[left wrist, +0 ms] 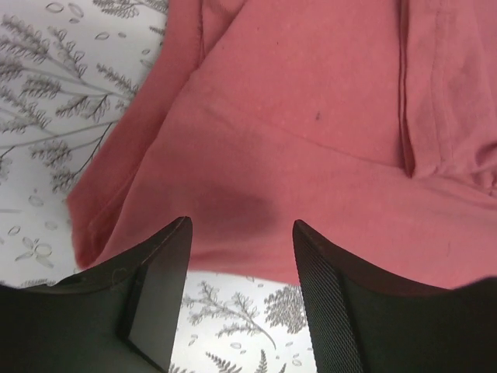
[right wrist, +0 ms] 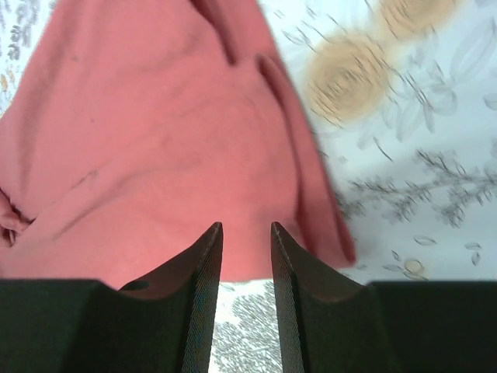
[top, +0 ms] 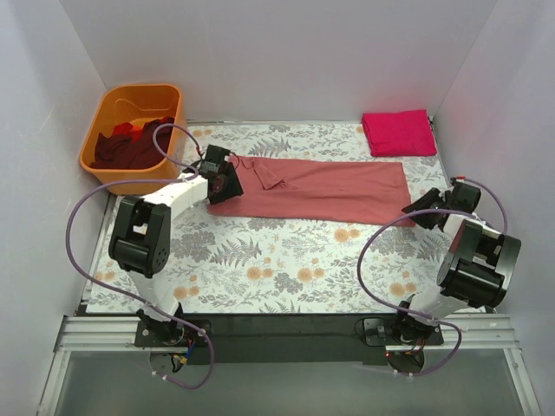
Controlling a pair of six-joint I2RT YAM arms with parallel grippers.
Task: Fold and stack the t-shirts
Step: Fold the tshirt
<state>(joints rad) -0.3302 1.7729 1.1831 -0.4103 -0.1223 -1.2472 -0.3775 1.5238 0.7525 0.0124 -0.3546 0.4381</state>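
Observation:
A dusty salmon-pink t-shirt (top: pixel 321 189) lies flat as a long strip across the middle of the floral table cover. My left gripper (top: pixel 227 179) hovers at its left end. In the left wrist view that gripper (left wrist: pixel 241 225) is open, nothing between its fingers, and the shirt's near edge (left wrist: pixel 311 116) lies just past the tips. My right gripper (top: pixel 414 211) is at the shirt's right end. Its jaws (right wrist: pixel 245 227) stand a little apart with nothing between them, over the shirt's hem (right wrist: pixel 155 140). A folded bright magenta t-shirt (top: pixel 399 133) rests at the back right.
An orange plastic tub (top: pixel 111 108) at the back left holds dark maroon and red t-shirts (top: pixel 130 147). White walls close in the table on the left, back and right. The floral table cover (top: pixel 286 260) spreads in front of the salmon shirt.

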